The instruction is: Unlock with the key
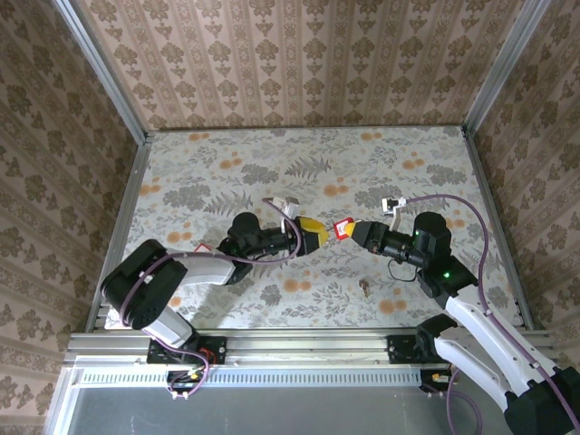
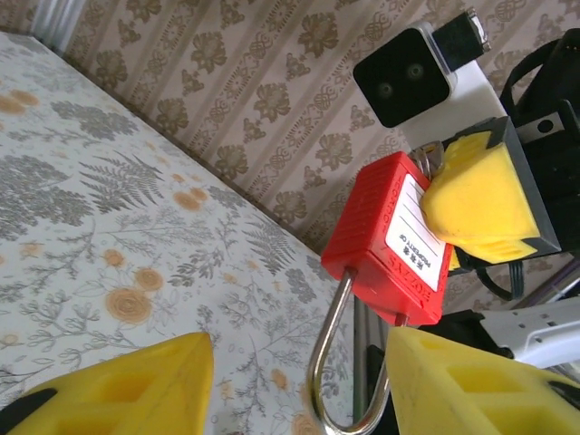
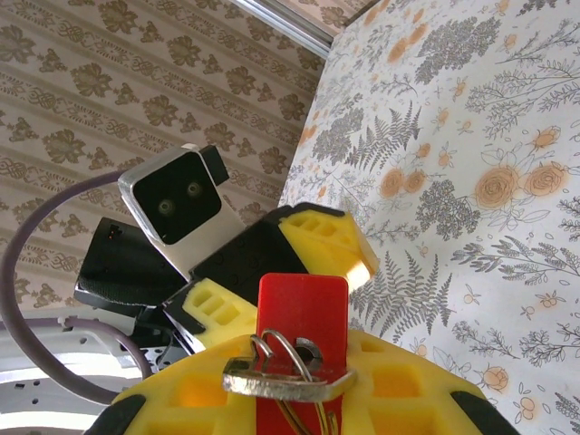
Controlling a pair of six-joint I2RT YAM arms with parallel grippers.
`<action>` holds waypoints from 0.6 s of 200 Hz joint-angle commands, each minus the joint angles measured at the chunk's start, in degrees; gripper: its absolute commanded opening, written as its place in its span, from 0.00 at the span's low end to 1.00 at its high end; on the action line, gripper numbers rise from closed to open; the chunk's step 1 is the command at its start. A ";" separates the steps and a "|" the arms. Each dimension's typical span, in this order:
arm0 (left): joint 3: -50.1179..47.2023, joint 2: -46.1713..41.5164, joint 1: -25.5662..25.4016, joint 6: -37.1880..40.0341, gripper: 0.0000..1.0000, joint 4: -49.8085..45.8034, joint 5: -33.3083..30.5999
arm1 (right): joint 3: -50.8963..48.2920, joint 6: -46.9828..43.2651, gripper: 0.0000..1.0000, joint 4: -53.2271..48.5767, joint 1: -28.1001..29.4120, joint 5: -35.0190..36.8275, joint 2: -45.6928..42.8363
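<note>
One red padlock [image 1: 343, 227] sits clamped in my right gripper [image 1: 355, 232] at frame centre; my left gripper [image 1: 314, 234] gapes around its shackle [image 2: 326, 331].

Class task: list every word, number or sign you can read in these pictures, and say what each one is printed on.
"PROPERTY OF": on the white label stuck to the red plastic padlock, seen from the left wrist.
Smaller print at the end of that label: too small to read.
Raised lettering along the padlock's red edge beside the label: too blurred to read.
No other text can be read.
</note>
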 commanded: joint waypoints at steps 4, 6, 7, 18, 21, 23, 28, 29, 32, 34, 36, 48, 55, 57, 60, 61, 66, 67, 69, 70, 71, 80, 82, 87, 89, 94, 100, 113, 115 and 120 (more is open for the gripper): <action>2.71 2.07 -1.42 -1.14 0.45 3.22 2.99 | -0.02 -0.14 0.00 2.58 0.07 -1.16 -0.27; 2.81 2.20 -1.46 -1.10 0.44 3.17 2.99 | -0.03 -0.12 0.00 2.58 0.07 -1.18 -0.26; 2.87 2.31 -1.49 -1.03 0.43 3.16 2.99 | -0.03 -0.12 0.00 2.58 0.07 -1.21 -0.28; 3.29 2.92 -1.52 -1.19 0.34 3.22 3.24 | -0.03 -0.10 0.00 2.46 0.07 -1.07 -0.39; 3.36 3.02 -1.46 -1.18 0.32 3.23 3.18 | -0.03 -0.05 0.00 2.34 0.10 -1.11 -0.48; 3.41 3.03 -1.45 -1.20 0.31 3.24 3.23 | -0.03 -0.12 0.00 2.30 0.06 -1.10 -0.49; 3.52 3.06 -1.36 -1.15 0.27 3.12 3.25 | 0.02 -0.16 0.00 2.15 0.07 -1.08 -0.56; 3.53 3.05 -1.31 -1.15 0.26 3.09 3.25 | 0.00 -0.18 0.00 2.15 0.07 -1.07 -0.52; 3.56 3.04 -1.18 -1.20 0.23 3.06 3.32 | -0.02 -0.17 0.00 2.13 0.07 -1.07 -0.65; 3.61 3.04 -1.11 -1.14 0.21 3.00 3.33 | -0.03 -0.13 0.00 2.08 0.03 -1.13 -0.70; 3.62 2.99 -1.01 -1.14 0.19 2.93 3.45 | -0.03 -0.14 0.00 2.02 0.06 -1.08 -0.67; 3.43 2.52 -0.21 -1.08 0.13 2.48 3.54 | 0.29 -0.47 0.00 1.19 0.07 -0.96 -1.08; 2.92 2.06 0.34 -1.04 0.10 2.29 3.39 | 0.49 -0.71 0.00 0.44 0.03 -0.68 -1.44; 2.79 1.98 0.52 -1.03 0.09 2.27 3.37 | 0.54 -0.79 0.00 0.33 0.02 -0.60 -1.56; 2.49 1.78 0.79 -0.98 0.09 2.33 3.30 | 0.60 -0.79 0.00 0.09 0.01 -0.50 -1.68; 2.40 1.71 0.86 -0.93 0.08 2.30 3.27 | 0.59 -0.81 0.00 0.02 0.00 -0.52 -1.70; 1.96 1.46 1.21 -0.88 0.08 2.20 3.40 | 0.86 -0.93 0.00 -0.34 -0.01 -0.42 -1.91; 1.87 1.41 1.29 -0.83 0.08 2.19 3.41 | 0.86 -0.92 0.00 -0.37 -0.01 -0.35 -1.95; 1.72 1.33 1.44 -0.74 0.07 2.12 3.47 | 0.94 -0.95 0.00 -0.46 -0.01 -0.29 -2.02; 1.66 1.35 1.49 -0.77 0.07 2.06 3.49 | 0.98 -0.97 0.00 -0.56 -0.01 -0.28 -2.09; 1.63 1.27 1.56 -0.74 0.07 1.99 3.50 | 1.00 -0.98 0.00 -0.57 -0.01 -0.28 -2.08; 0.98 0.92 2.02 -0.08 0.06 1.07 3.60 | 1.26 -0.92 0.00 -0.94 -0.10 -0.06 -2.24; 0.88 0.81 2.10 0.04 0.06 0.81 3.62 | 1.32 -0.93 0.00 -0.93 -0.10 -0.02 -2.18; 0.54 0.63 2.23 0.75 0.06 -0.04 3.60 | 1.50 -0.89 0.00 -1.09 -0.10 -0.01 -2.12; 0.42 0.59 2.25 1.00 0.06 -0.33 3.56 | 1.58 -0.86 0.00 -1.13 -0.10 -0.01 -2.06; 0.10 0.49 2.38 1.64 0.06 -1.02 3.44 | 1.72 -0.79 0.00 -1.11 -0.09 -0.09 -1.86; -0.18 0.44 2.51 2.19 0.05 -1.80 3.43 | 1.81 -0.67 0.00 -1.00 -0.10 -0.15 -1.74; -0.90 0.80 2.94 2.71 0.05 -1.88 3.43 | 1.90 -0.21 0.00 -0.40 -0.06 -0.12 -1.48; -1.08 0.92 3.02 2.72 0.05 -1.76 3.43 | 1.88 -0.14 0.00 -0.36 -0.09 -0.11 -1.46; -1.47 1.14 3.25 2.59 0.05 -1.06 3.43 | 1.82 0.00 0.00 -0.03 -0.06 -0.10 -1.50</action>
